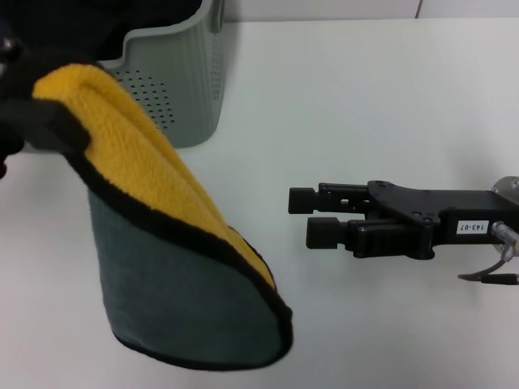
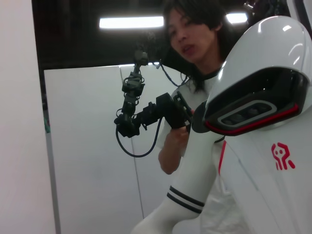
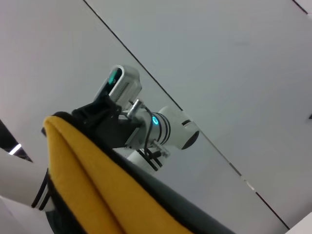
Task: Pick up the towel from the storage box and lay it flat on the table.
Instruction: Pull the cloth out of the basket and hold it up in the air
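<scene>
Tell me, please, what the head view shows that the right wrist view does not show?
Only the head view shows the storage box at the back, the white table, and the right gripper, which points toward the towel without touching it. Only the right wrist view shows the left arm's wrist section with its lit ring, seen against a pale panelled surface. Both show the towel hanging folded, yellow side and dark side visible, from the left gripper.

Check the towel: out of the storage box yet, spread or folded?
Out, folded. The towel hangs doubled from the left hand, in front of the storage box, yellow above, grey-green below.
</scene>
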Controlling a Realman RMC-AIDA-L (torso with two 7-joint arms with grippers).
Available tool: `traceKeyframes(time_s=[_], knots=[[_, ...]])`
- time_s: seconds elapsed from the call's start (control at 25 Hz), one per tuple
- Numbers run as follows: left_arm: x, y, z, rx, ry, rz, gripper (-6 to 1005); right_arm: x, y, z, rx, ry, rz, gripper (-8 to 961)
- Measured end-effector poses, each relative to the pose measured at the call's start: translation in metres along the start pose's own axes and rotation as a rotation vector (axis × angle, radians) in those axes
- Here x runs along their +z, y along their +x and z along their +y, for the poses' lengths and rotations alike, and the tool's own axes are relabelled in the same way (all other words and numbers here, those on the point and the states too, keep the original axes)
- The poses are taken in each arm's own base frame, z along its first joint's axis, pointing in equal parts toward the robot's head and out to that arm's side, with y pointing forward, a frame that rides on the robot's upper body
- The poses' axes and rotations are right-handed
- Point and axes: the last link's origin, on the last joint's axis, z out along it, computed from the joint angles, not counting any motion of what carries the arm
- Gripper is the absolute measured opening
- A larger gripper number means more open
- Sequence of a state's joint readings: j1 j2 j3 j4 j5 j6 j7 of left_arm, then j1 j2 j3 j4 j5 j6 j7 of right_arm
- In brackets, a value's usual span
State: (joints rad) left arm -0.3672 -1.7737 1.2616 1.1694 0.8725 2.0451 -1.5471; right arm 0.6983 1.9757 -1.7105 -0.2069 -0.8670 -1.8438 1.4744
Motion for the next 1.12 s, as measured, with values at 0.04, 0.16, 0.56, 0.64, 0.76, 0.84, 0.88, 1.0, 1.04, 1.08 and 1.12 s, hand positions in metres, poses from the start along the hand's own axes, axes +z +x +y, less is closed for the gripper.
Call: traceKeyframes(time_s=[0.04, 0.16, 0.56, 0.64, 0.76, 0.84, 0.88, 1.0, 1.04, 1.08, 1.12], knots=[[0.001, 0.001, -0.001, 0.003, -0.004, 0.003, 10, 0.0, 0.0, 0.0, 0.003, 0.002, 0.0, 763], [0.005, 0.005, -0.005, 0.024, -0.018, 0.029, 11, 0.002, -0.001, -0.001, 0.009, 0.002, 0.003, 763], [0.013, 0.017, -0.014, 0.075, -0.057, 0.077, 11, 0.01, 0.001, 0.001, 0.067, -0.031, 0.01, 764], [0.015, 0.018, -0.015, 0.08, -0.062, 0.079, 11, 0.011, 0.001, 0.003, 0.077, -0.049, 0.007, 764], [0.017, 0.02, -0.018, 0.089, -0.072, 0.089, 11, 0.014, 0.001, 0.006, 0.086, -0.073, 0.007, 763], [0.02, 0.021, -0.019, 0.096, -0.079, 0.102, 11, 0.016, 0.002, 0.006, 0.084, -0.083, 0.013, 763], [0.021, 0.022, -0.019, 0.098, -0.083, 0.104, 12, 0.018, 0.002, 0.006, 0.083, -0.086, 0.017, 763], [0.023, 0.024, -0.019, 0.106, -0.093, 0.109, 12, 0.021, 0.004, 0.007, 0.081, -0.1, 0.038, 764], [0.024, 0.025, -0.019, 0.109, -0.098, 0.11, 12, 0.022, 0.004, 0.008, 0.08, -0.107, 0.045, 764], [0.025, 0.026, -0.019, 0.113, -0.103, 0.11, 12, 0.023, 0.005, 0.009, 0.077, -0.117, 0.052, 764], [0.026, 0.027, -0.018, 0.118, -0.108, 0.109, 12, 0.023, 0.005, 0.01, 0.075, -0.125, 0.052, 764]])
